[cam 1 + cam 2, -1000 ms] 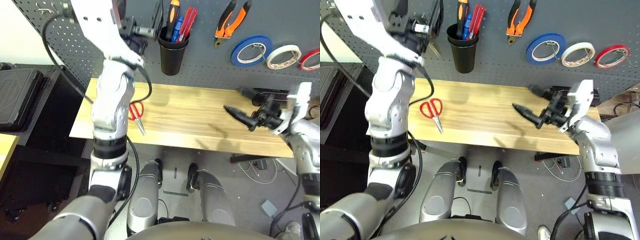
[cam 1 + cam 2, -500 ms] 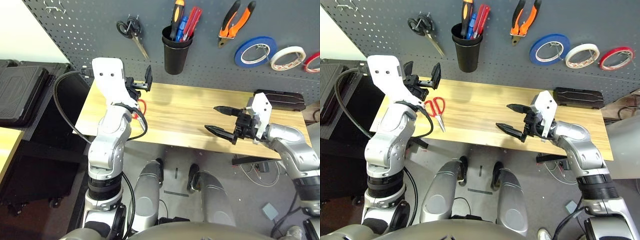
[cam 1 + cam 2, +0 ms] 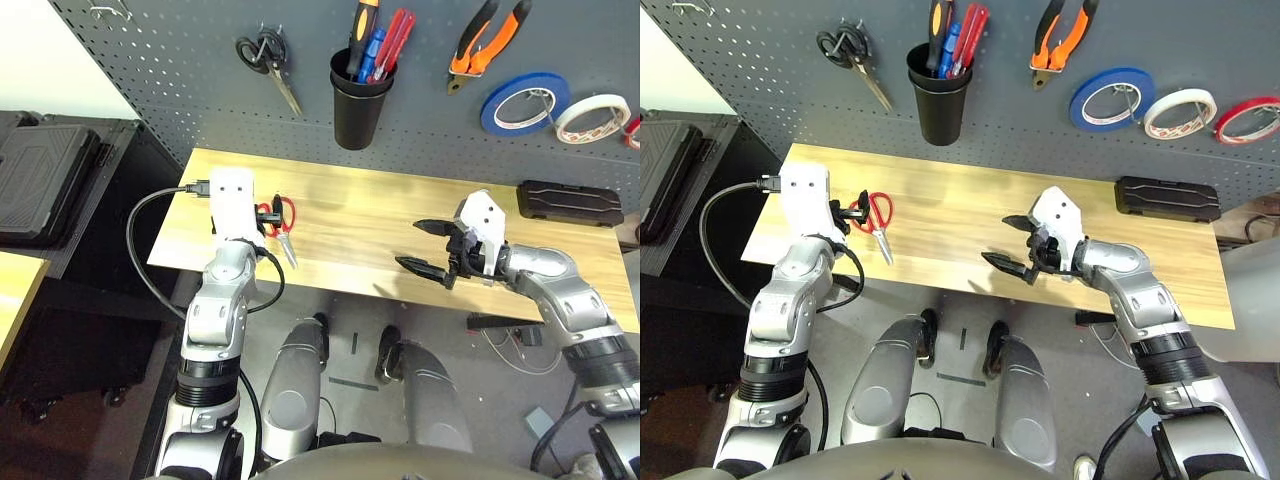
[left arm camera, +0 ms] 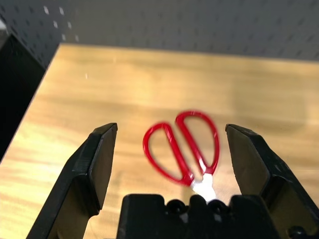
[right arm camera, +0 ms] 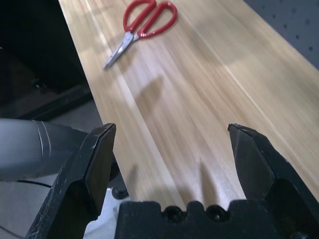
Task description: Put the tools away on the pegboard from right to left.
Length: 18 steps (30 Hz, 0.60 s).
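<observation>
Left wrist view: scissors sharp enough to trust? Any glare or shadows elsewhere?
Left wrist view: red-handled scissors soft, glare on the blades near the pivot. Right wrist view: tabletop streaked with blur, finger shadows across it. Left eye view: pegboard evenly lit.

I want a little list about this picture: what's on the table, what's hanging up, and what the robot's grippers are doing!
on the table: red-handled scissors, lying flat; a black case at the far right
hung on the pegboard: black-handled scissors, pliers, blue tape roll, white tape roll
in the black cup: screwdriver with other tools
left gripper: open, fingers well above the red scissors, not gripping
right gripper: open, empty, over the table
</observation>
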Tool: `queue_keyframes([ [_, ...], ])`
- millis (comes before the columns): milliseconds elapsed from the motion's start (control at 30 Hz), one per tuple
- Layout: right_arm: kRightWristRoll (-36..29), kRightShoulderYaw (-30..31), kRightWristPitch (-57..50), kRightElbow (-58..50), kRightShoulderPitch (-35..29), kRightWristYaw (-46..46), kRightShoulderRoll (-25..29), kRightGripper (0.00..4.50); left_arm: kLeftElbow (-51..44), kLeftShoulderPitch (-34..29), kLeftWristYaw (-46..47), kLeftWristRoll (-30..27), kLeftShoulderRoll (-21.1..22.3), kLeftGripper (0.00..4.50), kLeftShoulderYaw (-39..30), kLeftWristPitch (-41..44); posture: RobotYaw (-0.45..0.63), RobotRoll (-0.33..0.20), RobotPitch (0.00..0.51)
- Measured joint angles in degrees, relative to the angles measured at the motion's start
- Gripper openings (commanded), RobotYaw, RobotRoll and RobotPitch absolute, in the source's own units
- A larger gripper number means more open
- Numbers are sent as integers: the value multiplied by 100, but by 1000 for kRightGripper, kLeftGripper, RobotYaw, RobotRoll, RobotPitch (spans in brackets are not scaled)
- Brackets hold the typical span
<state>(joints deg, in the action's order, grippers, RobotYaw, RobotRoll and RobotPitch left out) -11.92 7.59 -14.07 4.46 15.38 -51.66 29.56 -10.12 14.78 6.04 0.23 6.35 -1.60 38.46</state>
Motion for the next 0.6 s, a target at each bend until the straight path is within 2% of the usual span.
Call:
queue_keyframes([
  [400, 392, 562, -218, 50, 273, 348, -653, 4500, 1810, 676, 351, 161, 4, 4447, -299, -386, 211, 0, 355],
  [600, 402, 629, -424, -20, 364, 403, -728, 4500, 2936, 1150, 546, 178, 108, 4447, -528, -753, 190, 0, 352],
])
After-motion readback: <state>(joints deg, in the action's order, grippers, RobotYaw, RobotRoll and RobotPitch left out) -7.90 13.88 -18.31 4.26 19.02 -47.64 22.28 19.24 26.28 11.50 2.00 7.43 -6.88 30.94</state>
